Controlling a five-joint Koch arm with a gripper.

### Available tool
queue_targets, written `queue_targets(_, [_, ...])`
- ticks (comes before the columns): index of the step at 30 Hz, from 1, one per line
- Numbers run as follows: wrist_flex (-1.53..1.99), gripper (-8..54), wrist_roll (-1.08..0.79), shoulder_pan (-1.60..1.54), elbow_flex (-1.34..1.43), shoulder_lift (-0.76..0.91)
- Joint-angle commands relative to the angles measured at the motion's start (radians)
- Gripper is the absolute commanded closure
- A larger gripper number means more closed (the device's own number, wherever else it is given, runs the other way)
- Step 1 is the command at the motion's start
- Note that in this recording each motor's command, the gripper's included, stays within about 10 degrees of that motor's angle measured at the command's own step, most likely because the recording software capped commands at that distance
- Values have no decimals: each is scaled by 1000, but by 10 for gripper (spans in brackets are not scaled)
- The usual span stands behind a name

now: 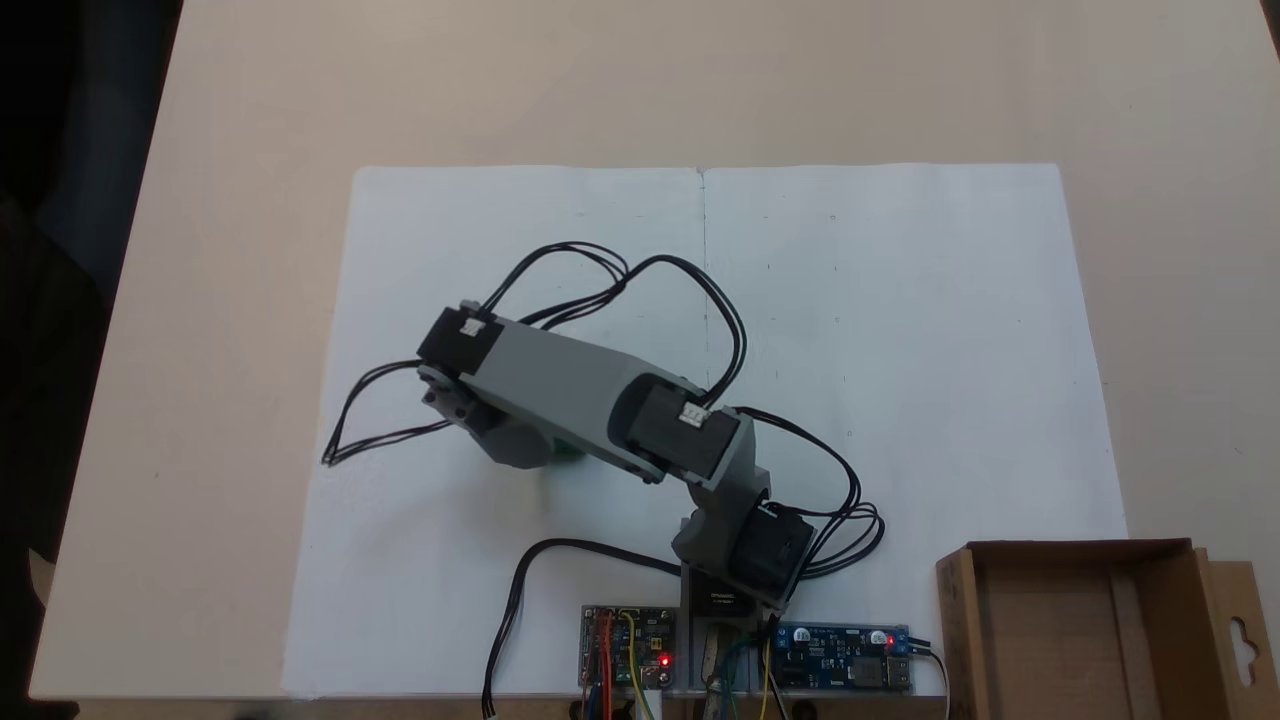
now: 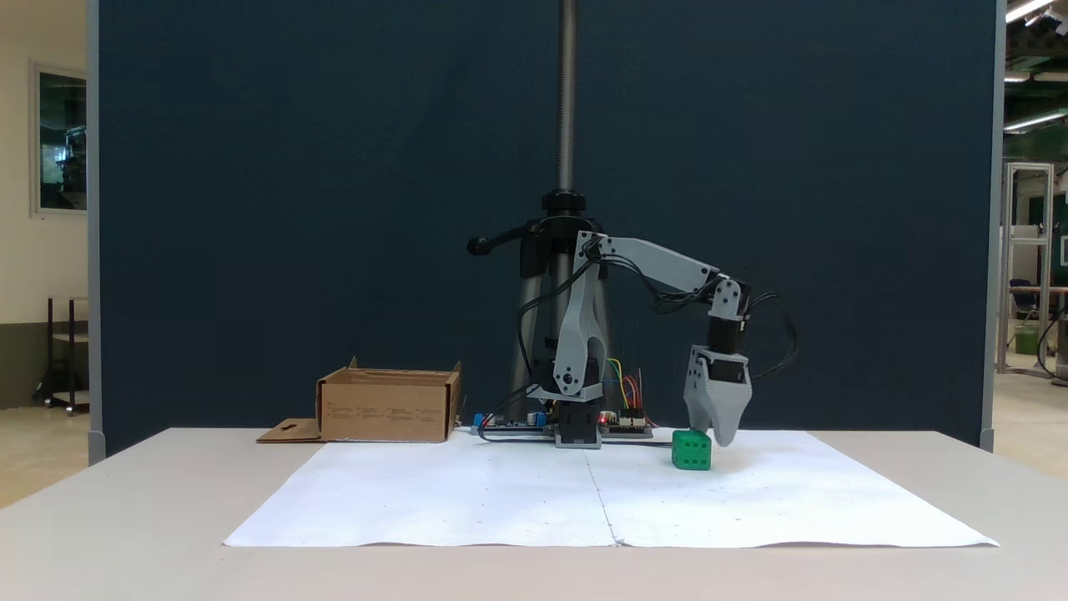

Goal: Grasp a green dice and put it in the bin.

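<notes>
Fixed view from the front: gripper (image 2: 719, 434) hangs tip-down just above the green dice (image 2: 692, 450), slightly to its right; dice sits on the white paper (image 2: 501, 501). Jaw opening: partly open; whether closing, I cannot tell.

Green dice (image 2: 692, 450) flat on white paper, far from cardboard bin (image 2: 389, 405).

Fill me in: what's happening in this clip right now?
A small grey hobby arm has its gripper lowered just above and behind a small bright green plastic dice, which sits on white paper. It is not lifted. The gripper is partly open; whether it is closing cannot be told. The brown cardboard box stands across the table, with nothing seen inside.
</notes>
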Motion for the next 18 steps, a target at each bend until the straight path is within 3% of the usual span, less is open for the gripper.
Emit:
queue_targets(1, [-26, 39, -83, 5, 12, 26])
queue_targets(18, [-74, 38, -86, 9, 132, 52])
